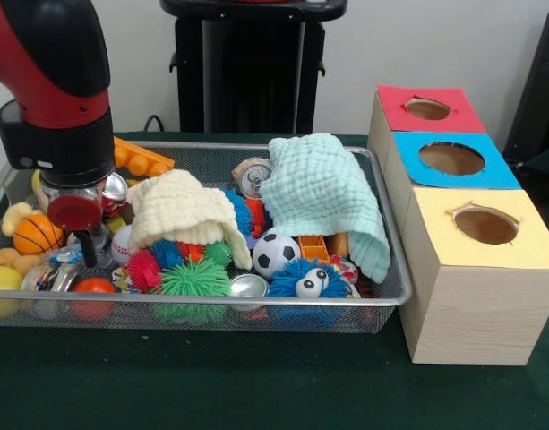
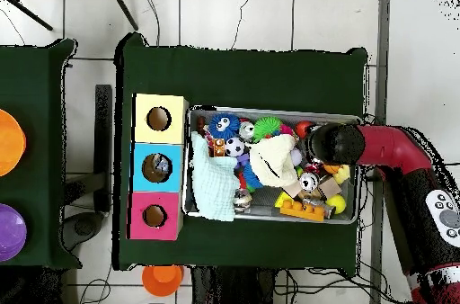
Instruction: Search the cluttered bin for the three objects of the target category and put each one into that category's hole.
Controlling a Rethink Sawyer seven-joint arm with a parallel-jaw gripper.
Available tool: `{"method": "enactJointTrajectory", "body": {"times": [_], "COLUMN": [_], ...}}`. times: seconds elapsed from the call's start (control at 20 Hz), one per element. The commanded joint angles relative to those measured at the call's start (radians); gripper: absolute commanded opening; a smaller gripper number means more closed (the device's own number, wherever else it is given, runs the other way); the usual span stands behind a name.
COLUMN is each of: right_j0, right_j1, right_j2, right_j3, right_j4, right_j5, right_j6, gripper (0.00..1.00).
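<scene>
1. The black gripper (image 1: 84, 244) hangs low over the wire-mesh bin's (image 1: 392, 288) end farthest from the boxes; its jaw state cannot be determined.
2. The orange basketball-patterned ball (image 1: 36, 233) lies just beside it, away from the boxes.

the bin (image 1: 386, 296) is made of fine silvery wire mesh. two cloths with a soft, waffled weave are seen, one mint (image 1: 326, 193) and one cream (image 1: 180, 210). the spiky balls (image 1: 195, 279) look rubbery and matt. the soccer ball (image 1: 276, 253) and orange basketball (image 1: 37, 233) appear smooth. a shiny metal can (image 1: 252, 176) is seen. the boxes (image 1: 476, 296) are of pale wood grain, topped with matt coloured paper. the worktop (image 1: 211, 385) is covered in dark green felt-like cloth. the arm's shell (image 1: 41, 54) is glossy red plastic.
</scene>
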Motion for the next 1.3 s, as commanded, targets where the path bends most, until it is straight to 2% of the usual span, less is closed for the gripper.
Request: {"method": "enactJointTrajectory", "body": {"times": [0.05,0.5,0.85,1.3], "right_j0": [0.008,0.048,0.056,0.079], "right_j1": [0.047,0.048,0.051,0.051], "right_j2": [0.007,-0.029,-0.057,-0.086], "right_j3": [-0.033,-0.057,-0.043,-0.052], "right_j4": [-0.091,-0.138,-0.178,-0.199], "right_j5": [-0.038,-0.007,-0.013,0.027], "right_j6": [-0.142,-0.108,-0.075,-0.052], "gripper": [1.00,1.00,1.00,1.00]}}
